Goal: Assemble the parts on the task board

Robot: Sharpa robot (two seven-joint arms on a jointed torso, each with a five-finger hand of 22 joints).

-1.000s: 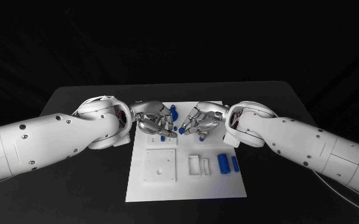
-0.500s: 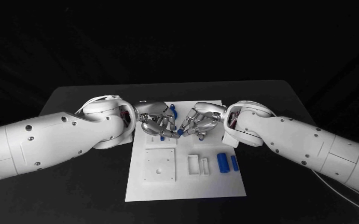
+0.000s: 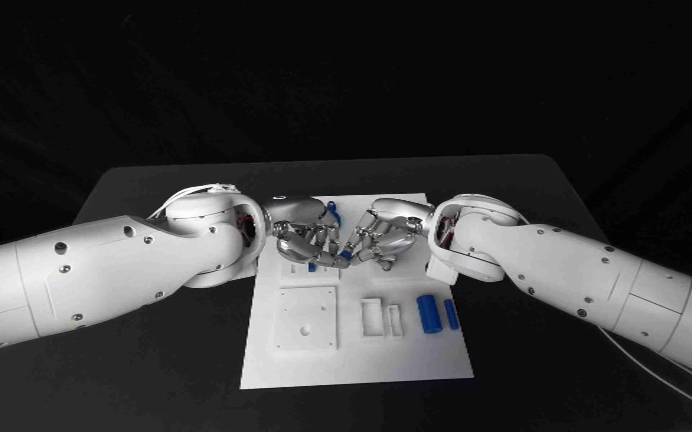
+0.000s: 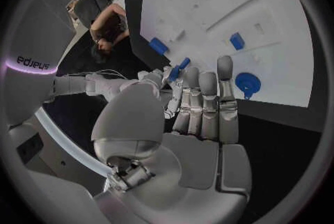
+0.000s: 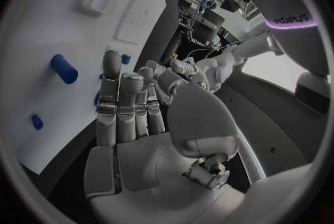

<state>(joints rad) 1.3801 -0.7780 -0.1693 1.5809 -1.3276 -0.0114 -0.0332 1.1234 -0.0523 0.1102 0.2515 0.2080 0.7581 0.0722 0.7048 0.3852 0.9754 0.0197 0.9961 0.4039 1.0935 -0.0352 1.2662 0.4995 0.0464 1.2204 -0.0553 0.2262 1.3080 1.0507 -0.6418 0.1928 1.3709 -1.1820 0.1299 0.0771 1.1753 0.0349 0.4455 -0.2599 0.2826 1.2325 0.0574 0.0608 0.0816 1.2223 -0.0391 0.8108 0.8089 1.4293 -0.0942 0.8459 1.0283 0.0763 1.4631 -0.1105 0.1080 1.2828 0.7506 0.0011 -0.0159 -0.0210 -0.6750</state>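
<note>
The white task board (image 3: pixel 361 357) lies in the middle of the black table. My left hand (image 3: pixel 300 232) and right hand (image 3: pixel 387 234) meet fingertip to fingertip over its far half. Between them sits a small blue part (image 3: pixel 348 241), pinched by fingers of my right hand. The left wrist view shows this part (image 4: pixel 182 63) at the tips of my left hand (image 4: pixel 202 101), with the right hand's fingers touching it. In the right wrist view it (image 5: pixel 125 59) is beside the fingertips of my right hand (image 5: pixel 132 112).
A thick blue cylinder (image 3: pixel 428 312) and a thinner blue pin (image 3: pixel 451 314) lie on the board's near right. Another blue part (image 3: pixel 333 214) stands at the far edge. A square white block (image 3: pixel 309 318) and white brackets (image 3: pixel 382 317) sit nearer me.
Both hands have closed in on each other. The small blue part has stayed at about the same height between their fingertips.
</note>
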